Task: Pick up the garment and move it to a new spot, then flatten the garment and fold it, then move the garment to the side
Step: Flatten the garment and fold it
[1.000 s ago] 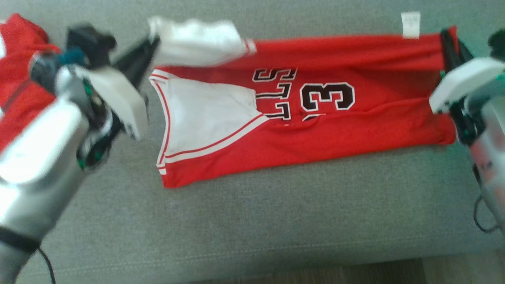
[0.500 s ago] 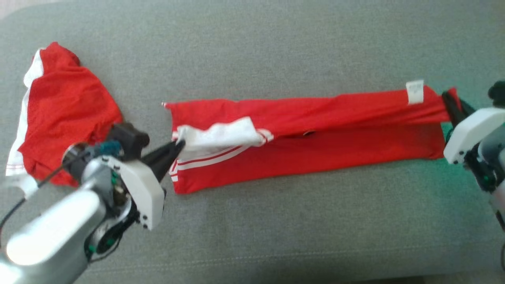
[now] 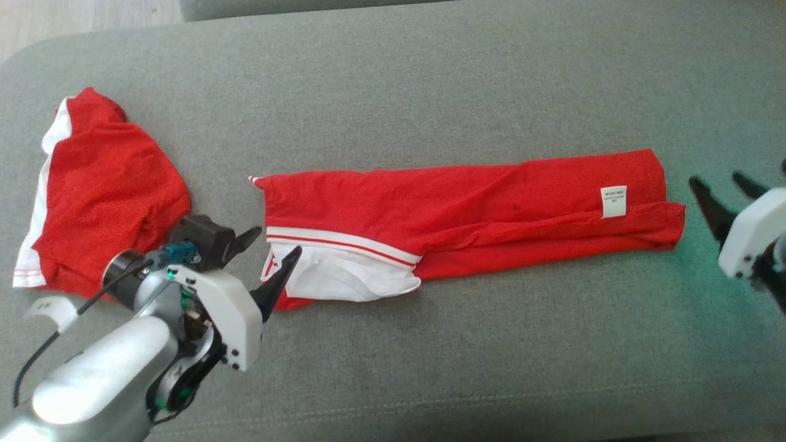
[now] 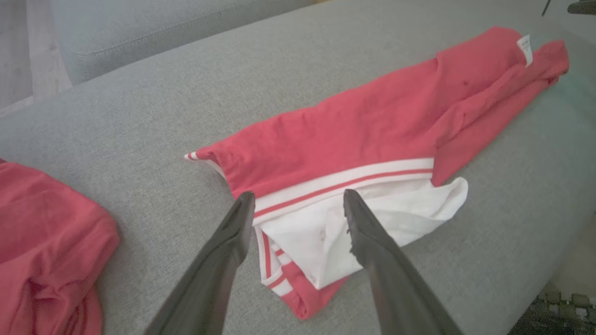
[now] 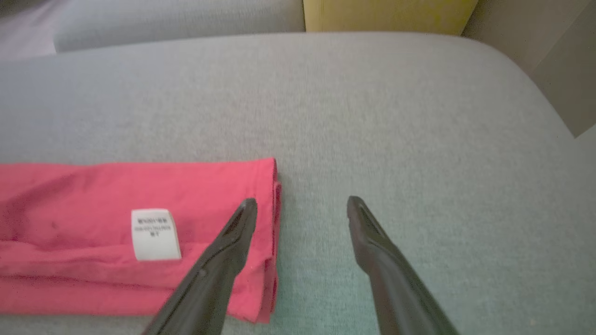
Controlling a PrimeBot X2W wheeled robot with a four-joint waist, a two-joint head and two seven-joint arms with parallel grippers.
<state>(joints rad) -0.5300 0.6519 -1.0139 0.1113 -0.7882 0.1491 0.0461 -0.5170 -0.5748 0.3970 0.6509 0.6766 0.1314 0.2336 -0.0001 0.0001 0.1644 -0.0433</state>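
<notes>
**Red jersey (image 3: 466, 202), folded to a long strip, on grey sofa seat (image 3: 430, 92)**

Jersey: lies flat across the seat, with a white panel at its left end and a white label (image 3: 614, 201) near its right end.
Left gripper (image 3: 277, 240): jaws spread wide and holding nothing. The tips are at the white end; whether they touch the cloth cannot be told.
Right gripper (image 3: 714, 178): jaws spread wide and holding nothing, just beside the strip's right end.
Second red garment (image 3: 110, 190): crumpled, left of the jersey and apart from it.

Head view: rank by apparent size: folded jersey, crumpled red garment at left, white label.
1. folded jersey, a long strip
2. crumpled red garment, clearly smaller
3. white label, tiny, near the jersey's right end
</notes>
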